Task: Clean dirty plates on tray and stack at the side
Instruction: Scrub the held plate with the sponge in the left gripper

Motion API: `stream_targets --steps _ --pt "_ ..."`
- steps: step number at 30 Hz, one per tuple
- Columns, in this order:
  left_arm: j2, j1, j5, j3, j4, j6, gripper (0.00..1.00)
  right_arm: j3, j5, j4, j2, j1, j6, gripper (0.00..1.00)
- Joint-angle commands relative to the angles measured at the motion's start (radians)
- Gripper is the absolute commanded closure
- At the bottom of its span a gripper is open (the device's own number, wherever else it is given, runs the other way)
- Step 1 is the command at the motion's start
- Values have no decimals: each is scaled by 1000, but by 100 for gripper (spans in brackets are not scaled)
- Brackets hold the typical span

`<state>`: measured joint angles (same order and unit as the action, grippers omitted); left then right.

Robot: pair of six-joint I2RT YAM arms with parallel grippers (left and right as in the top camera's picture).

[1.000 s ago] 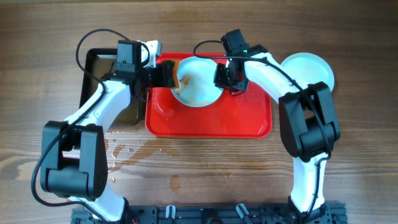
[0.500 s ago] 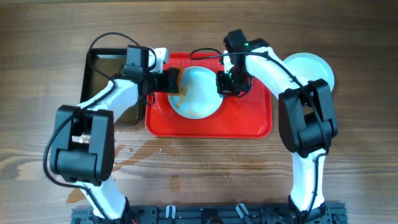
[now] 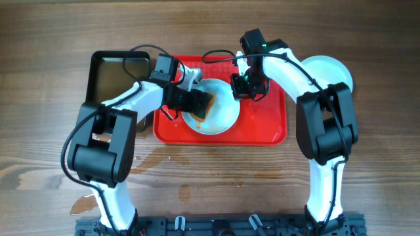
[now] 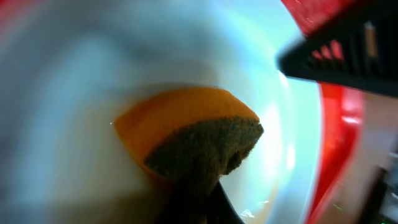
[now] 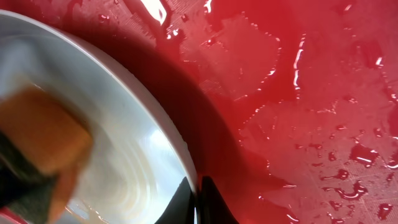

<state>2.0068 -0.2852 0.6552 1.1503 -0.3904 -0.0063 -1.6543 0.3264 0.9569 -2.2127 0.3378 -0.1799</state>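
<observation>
A pale aqua-white plate sits on the red tray. My left gripper is shut on an orange sponge with a dark scouring side and presses it on the plate's left part; it also shows in the left wrist view. My right gripper is shut on the plate's right rim, fingers pinching the edge. A second plate lies on the table right of the tray, partly hidden by my right arm. A third plate is not visible.
A black rectangular pan stands left of the tray. Water is spilled on the wooden table in front of the tray. The tray surface is wet.
My left gripper has moved right with the sponge, from the plate's left edge onto the plate's inside. The plate has shifted slightly toward the front. My right gripper has closed on the rim.
</observation>
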Motion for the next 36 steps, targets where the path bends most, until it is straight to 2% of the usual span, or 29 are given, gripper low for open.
stream_targets --steps 1,3,5,7,9,11,15,19,23,24,25,28,30,33,34,35,36 --pt "48 0 197 -35 -2 -5 96 -23 60 -17 -18 14 -3 96" --pt "48 16 190 -35 40 -6 96 -23 60 -16 -18 14 -3 96" --pt "48 27 66 -35 82 -61 96 -23 60 -16 -18 14 -3 96" --pt "48 29 -288 -35 120 -208 96 -23 61 -18 -18 14 -3 96" --pt "48 25 -567 -35 137 -344 96 -23 60 -18 -18 14 -4 95" --pt "48 20 -705 -35 144 -403 96 -23 60 -18 -18 14 -3 96" --pt "48 -16 -717 -35 87 -402 96 -23 60 -18 -18 14 -5 96" --pt "40 -71 -654 -15 -90 -383 96 -23 61 -17 -18 14 -4 96" --pt "40 -89 -405 66 -281 -198 96 -23 61 -17 -18 14 -4 96" --pt "40 -89 -317 79 -314 -114 96 -23 61 -16 -18 14 -4 96" --pt "40 -89 -232 82 -325 -28 96 -23 61 -16 -18 14 -4 96" --pt "40 -88 -138 82 -322 115 96 -23 61 -16 -18 14 -4 96" --pt "40 -85 -139 82 -291 135 96 -23 60 -16 -18 14 -4 96" --pt "40 -68 -171 82 -165 122 96 -23 60 -16 -18 14 -4 96" --pt "40 -60 -257 82 -128 64 96 -23 60 -16 -18 14 -4 95" --pt "40 -51 -441 82 -92 -51 96 -23 60 -17 -18 14 -4 96" --pt "40 -47 -563 82 -83 -116 96 -23 60 -17 -18 14 -4 96"
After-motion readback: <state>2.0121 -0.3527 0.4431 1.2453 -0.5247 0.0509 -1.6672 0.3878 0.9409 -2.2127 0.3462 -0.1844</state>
